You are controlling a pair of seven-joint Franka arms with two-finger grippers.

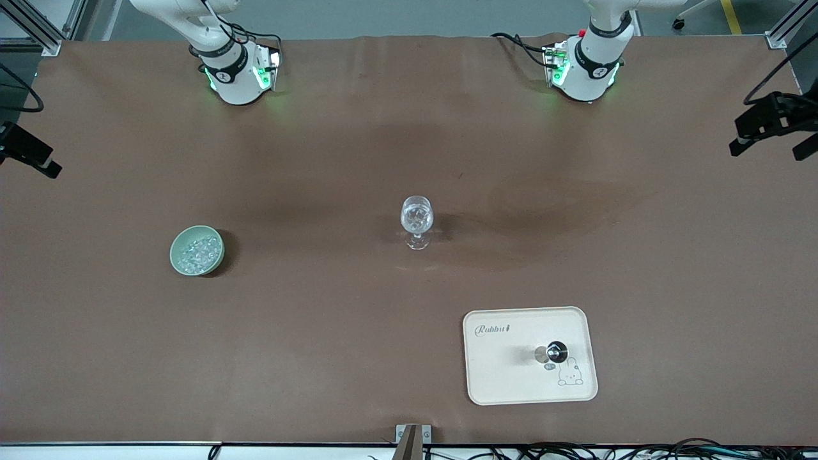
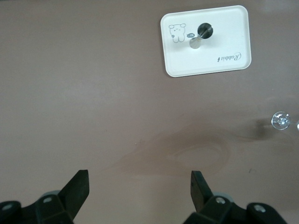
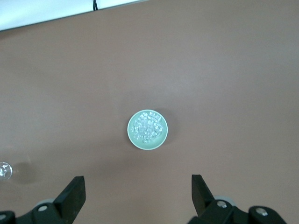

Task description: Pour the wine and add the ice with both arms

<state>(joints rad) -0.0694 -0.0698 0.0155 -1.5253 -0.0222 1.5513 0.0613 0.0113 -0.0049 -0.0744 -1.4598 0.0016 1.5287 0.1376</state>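
Front view: glittering ice (image 1: 199,251) (small chunks) fills bowl (image 1: 178,264).

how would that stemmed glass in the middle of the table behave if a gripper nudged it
The stemmed glass looks top-heavy: wide bowl over a thin stem and small foot, so a high push probably tips it. Clear thin walls suggest it is fragile and likely slippery.

both large white jointed robot arms (image 1: 230,70) cut off by top edge of front view; grippers partly in that view, at its side edges.
left gripper (image 2: 140,186) and right gripper (image 3: 138,191): fingers cropped by frame edge.
clear stemmed glass (image 3: 4,170) half cut off in right wrist view.
small dark shiny object on cream rectangular tray (image 1: 511,390): too small to identify.
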